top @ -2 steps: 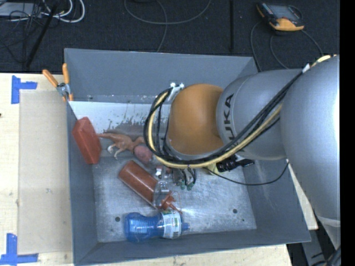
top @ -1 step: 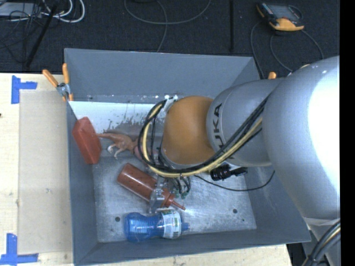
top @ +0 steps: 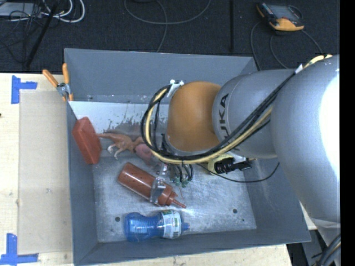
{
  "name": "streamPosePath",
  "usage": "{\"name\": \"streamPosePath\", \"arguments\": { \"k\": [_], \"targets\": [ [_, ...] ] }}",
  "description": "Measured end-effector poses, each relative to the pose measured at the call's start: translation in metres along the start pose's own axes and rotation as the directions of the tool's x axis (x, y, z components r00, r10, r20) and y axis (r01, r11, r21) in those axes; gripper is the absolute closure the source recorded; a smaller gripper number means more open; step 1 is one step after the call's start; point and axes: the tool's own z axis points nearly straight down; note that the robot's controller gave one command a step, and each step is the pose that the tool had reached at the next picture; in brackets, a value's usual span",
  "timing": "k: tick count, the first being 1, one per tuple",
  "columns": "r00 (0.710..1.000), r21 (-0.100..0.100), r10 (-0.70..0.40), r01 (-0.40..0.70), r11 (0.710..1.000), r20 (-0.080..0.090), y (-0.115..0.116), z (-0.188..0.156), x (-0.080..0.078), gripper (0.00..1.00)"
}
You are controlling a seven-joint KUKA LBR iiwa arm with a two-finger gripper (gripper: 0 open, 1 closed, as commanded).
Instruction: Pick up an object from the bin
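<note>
The arm fills the right of the frame, and its orange cover with looped cables hides the middle of the bin and most of the gripper. Only a small grey tip pokes out under the cover, just below centre, so whether the gripper is wide or narrow cannot be told. That tip sits at the neck end of a red bottle, which lies on its side slanting from centre-left down to its pointed cap at lower centre. Touching or just above it — the view does not settle it. A dinosaur lies up-left of the gripper, its back end running under the cover beside a half-hidden pink thing. A red block leans at the left wall. A blue bottle lies along the bottom, near the red bottle's cap.
</note>
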Motion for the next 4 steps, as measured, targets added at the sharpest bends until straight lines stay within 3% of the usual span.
{"name": "streamPosePath", "arguments": {
  "k": [1,2,4],
  "targets": [
    [1.000,-0.001,0.014,-0.014,1.000,0.001,0.008,0.040,0.024,0.00],
    [0.996,-0.005,0.091,-0.091,0.996,-0.001,0.009,0.040,0.005,1.00],
    [0.996,-0.005,0.091,-0.091,0.996,-0.001,0.009,0.039,0.005,1.00]
  ]
}}
